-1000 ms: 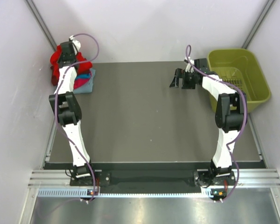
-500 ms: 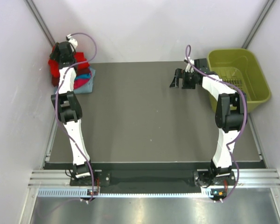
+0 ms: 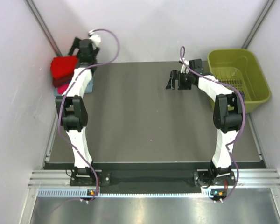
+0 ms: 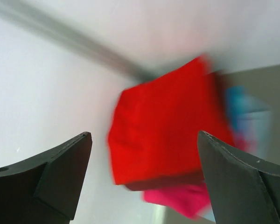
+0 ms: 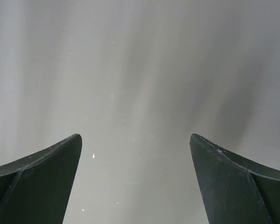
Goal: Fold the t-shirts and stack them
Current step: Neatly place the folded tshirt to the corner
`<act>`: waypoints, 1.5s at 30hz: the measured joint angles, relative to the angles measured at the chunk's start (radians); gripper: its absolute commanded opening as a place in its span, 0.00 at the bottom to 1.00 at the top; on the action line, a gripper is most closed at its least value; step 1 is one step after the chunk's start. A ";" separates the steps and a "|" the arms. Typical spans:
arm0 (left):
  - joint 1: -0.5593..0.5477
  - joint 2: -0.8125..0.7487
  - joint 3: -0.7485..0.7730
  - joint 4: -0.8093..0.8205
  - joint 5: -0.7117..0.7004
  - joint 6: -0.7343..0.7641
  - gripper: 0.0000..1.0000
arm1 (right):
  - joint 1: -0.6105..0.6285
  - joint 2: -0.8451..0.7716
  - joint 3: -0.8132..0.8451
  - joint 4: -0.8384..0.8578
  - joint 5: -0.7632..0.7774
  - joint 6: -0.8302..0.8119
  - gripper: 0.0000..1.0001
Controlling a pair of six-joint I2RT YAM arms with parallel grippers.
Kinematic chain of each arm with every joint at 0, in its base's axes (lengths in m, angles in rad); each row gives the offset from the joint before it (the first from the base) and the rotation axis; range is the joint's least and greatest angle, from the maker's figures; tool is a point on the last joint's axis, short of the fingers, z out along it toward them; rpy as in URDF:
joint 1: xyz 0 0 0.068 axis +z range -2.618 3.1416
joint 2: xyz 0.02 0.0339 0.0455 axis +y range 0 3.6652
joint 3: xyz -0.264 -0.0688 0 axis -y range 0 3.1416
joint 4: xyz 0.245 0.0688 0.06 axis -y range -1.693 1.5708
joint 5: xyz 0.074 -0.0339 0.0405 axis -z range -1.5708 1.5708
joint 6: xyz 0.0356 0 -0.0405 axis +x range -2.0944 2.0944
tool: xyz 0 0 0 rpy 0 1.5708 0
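Note:
A folded bright red t-shirt (image 3: 63,66) tops the stack of t-shirts at the table's far left corner. A maroon one (image 3: 59,82) and a pink one (image 3: 63,88) peek out below it. The left wrist view shows the red shirt (image 4: 163,126) blurred, over pink cloth (image 4: 177,200), with teal (image 4: 235,105) and pale blue (image 4: 256,128) edges to its right. My left gripper (image 3: 77,46) (image 4: 143,135) is open and empty, apart from the stack, just behind and right of it. My right gripper (image 3: 173,81) (image 5: 135,137) hangs open over bare table at the far right middle, holding nothing.
An olive-green plastic basket (image 3: 231,51) stands at the far right corner, right of my right arm. White walls close in the table on the left, back and right. The dark table top (image 3: 140,121) stretches between the two arms.
My left gripper opened, let go of the red t-shirt and drew back to the right. The red shirt now lies flat on the stack. My right gripper shifted slightly left.

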 measured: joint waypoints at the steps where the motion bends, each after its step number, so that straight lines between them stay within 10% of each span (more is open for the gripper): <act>1: -0.033 -0.029 -0.020 -0.003 0.005 -0.014 0.99 | 0.004 0.000 0.000 0.001 0.000 0.000 1.00; 6: -0.159 -0.088 -0.028 -0.037 0.079 -0.133 0.99 | 0.022 0.000 0.000 0.000 0.000 0.000 1.00; 20: -0.045 0.063 0.042 -0.222 0.165 -0.265 0.79 | 0.031 0.000 0.000 -0.005 0.015 -0.029 1.00; 26: -0.039 0.066 0.035 -0.225 0.164 -0.272 0.45 | 0.031 0.000 0.000 -0.007 0.016 -0.035 1.00; 28: -0.037 0.066 0.029 -0.225 0.164 -0.273 0.19 | 0.031 0.000 0.000 -0.009 0.016 -0.036 1.00; 35: -0.011 0.056 -0.027 -0.238 0.172 -0.275 0.02 | 0.031 0.000 0.000 -0.015 0.017 -0.037 1.00; 44: 0.038 -0.048 -0.187 -0.272 0.220 -0.281 0.00 | 0.031 0.000 0.000 -0.016 0.017 -0.037 1.00; 45: 0.043 -0.060 -0.192 -0.275 0.224 -0.281 0.25 | 0.031 0.000 0.000 -0.016 0.016 -0.037 1.00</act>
